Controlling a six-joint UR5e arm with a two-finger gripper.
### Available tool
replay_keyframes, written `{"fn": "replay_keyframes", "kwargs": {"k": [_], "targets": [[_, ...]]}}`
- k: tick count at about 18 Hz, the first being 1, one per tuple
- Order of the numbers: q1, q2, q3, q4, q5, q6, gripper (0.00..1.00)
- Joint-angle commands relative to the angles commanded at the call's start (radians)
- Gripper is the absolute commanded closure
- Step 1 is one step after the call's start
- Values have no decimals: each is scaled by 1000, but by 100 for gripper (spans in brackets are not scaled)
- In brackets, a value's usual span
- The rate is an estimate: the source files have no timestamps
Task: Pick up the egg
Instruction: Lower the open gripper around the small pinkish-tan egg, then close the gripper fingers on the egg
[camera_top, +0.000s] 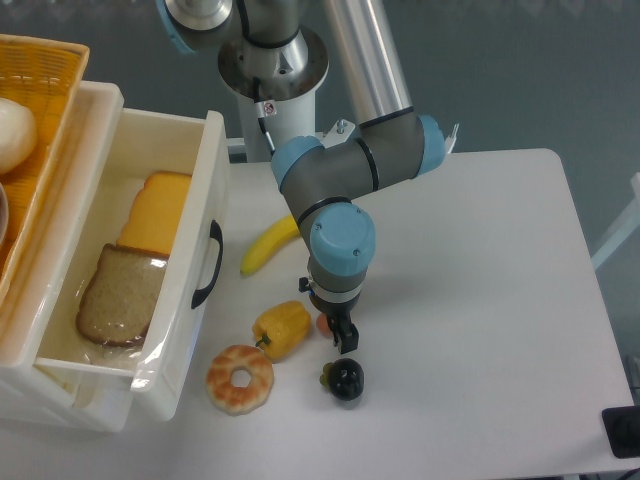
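Observation:
The egg (323, 323) is a small pinkish-tan oval on the white table, just right of the yellow pepper (283, 328). Only its left part shows; the rest is hidden under my gripper (334, 328). The gripper points straight down a little above the table, right over the egg. One dark finger (347, 339) shows to the egg's lower right; the other finger is hidden. The egg is under the gripper, but I cannot tell whether the fingers press on it.
A dark round fruit (346, 379) lies just below the gripper. A doughnut (240, 378) and a banana (268, 245) lie nearby. A white open drawer (205, 200) with bread and cheese stands at the left, with a yellow basket (45, 60) holding a pale ball behind it.

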Motion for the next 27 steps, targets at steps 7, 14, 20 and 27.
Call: {"fn": "replay_keyframes", "kwargs": {"k": [7, 14, 20, 27], "targets": [[-2, -8, -5, -2, 22, 3, 1], [-2, -20, 0, -2, 23, 0, 8], [-2, -28, 2, 0, 22, 0, 8], [3, -25, 5, 0, 22, 0, 38]]}}
